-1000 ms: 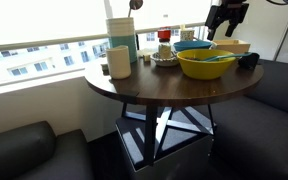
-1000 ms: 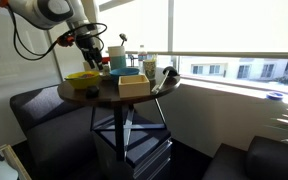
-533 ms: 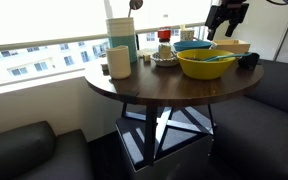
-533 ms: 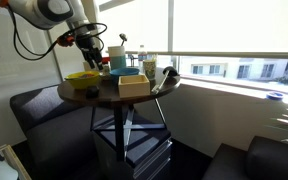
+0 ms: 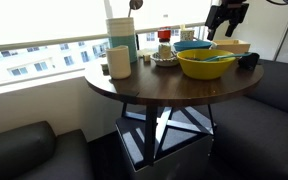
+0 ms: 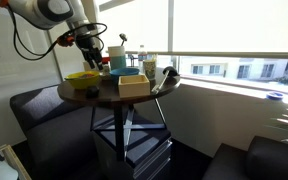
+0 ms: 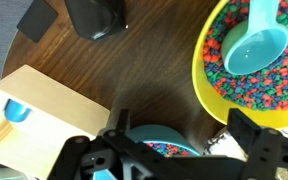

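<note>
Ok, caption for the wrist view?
Open fingers hover over a blue bowl, beside a yellow bowl of coloured beads holding a teal scoop.

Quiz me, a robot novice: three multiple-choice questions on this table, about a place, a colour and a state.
1. Where is the light-blue scoop? A in the wooden box; B in the yellow bowl; C on the sofa.
2. What colour is the tabletop? A white; B red; C dark brown.
3. How are the robot's jaws? A open, empty; B shut on the scoop; C shut on a cup.
Answers: B, it lies among the coloured pieces; C, dark wood in both exterior views; A, the wrist view shows them spread, gripping nothing.
</note>
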